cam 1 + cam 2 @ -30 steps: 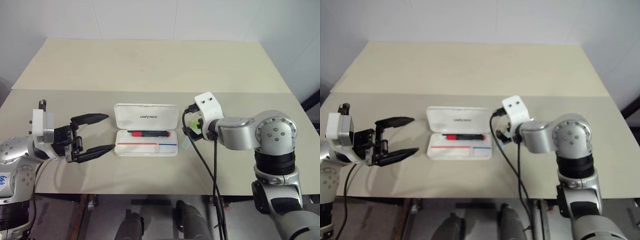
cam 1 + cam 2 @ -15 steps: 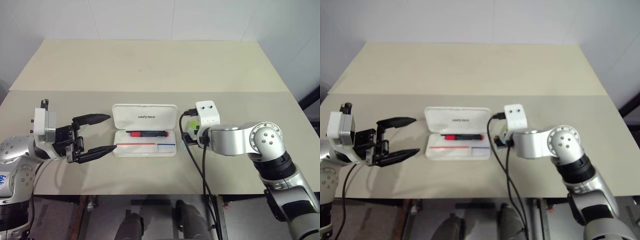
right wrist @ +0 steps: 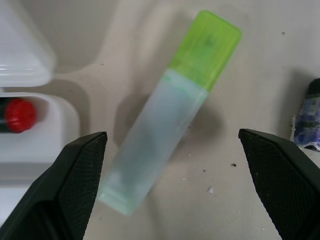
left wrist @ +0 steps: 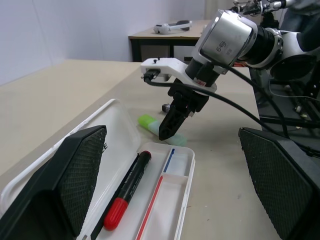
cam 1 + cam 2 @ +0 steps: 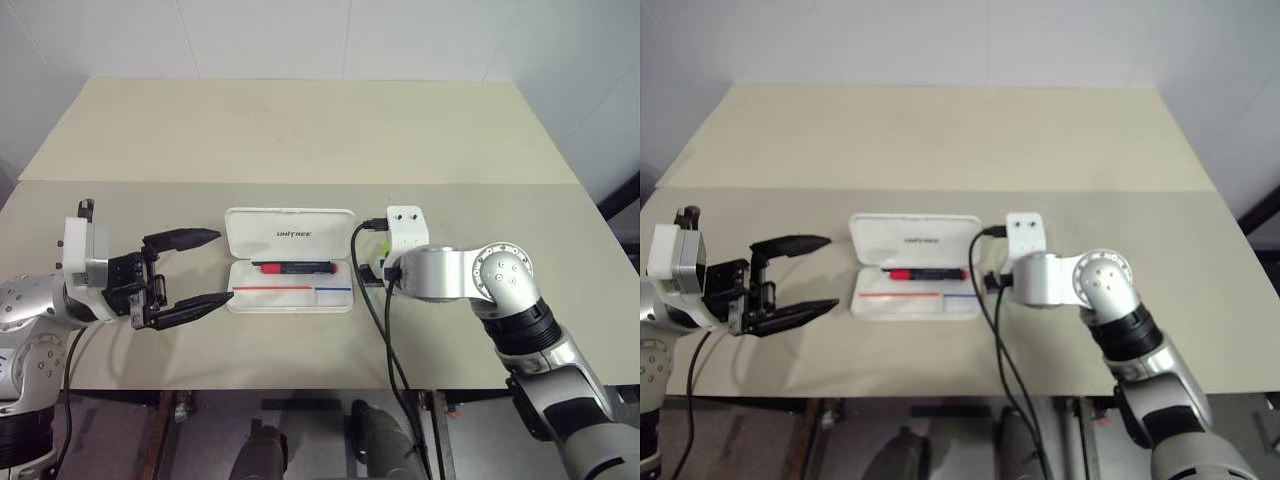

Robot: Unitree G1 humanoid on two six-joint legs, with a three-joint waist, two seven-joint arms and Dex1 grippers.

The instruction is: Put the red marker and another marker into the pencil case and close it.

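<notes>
The white pencil case [image 5: 250, 230] lies open mid-table, lid flat at the back. The red marker [image 5: 295, 267] rests in its tray, also seen in the left wrist view [image 4: 127, 192]. Another marker [image 3: 170, 112], pale green with a lime cap, lies flat on the table just right of the case. My right gripper [image 3: 170, 137] hangs open above it, pointing down, one finger on each side and not touching it. My left gripper [image 5: 222, 266] stands open left of the case, aimed at it, with nothing between its fingers.
A small dark blue-and-black object [image 3: 307, 120] lies on the table beside the green marker. A black cable [image 5: 375, 330] hangs from my right wrist over the table's front edge. A seam [image 5: 300, 182] crosses the table behind the case.
My right forearm has swung down and the wrist has rolled, sinking the gripper a little over the green marker. The left gripper, case and red marker have stayed put.
</notes>
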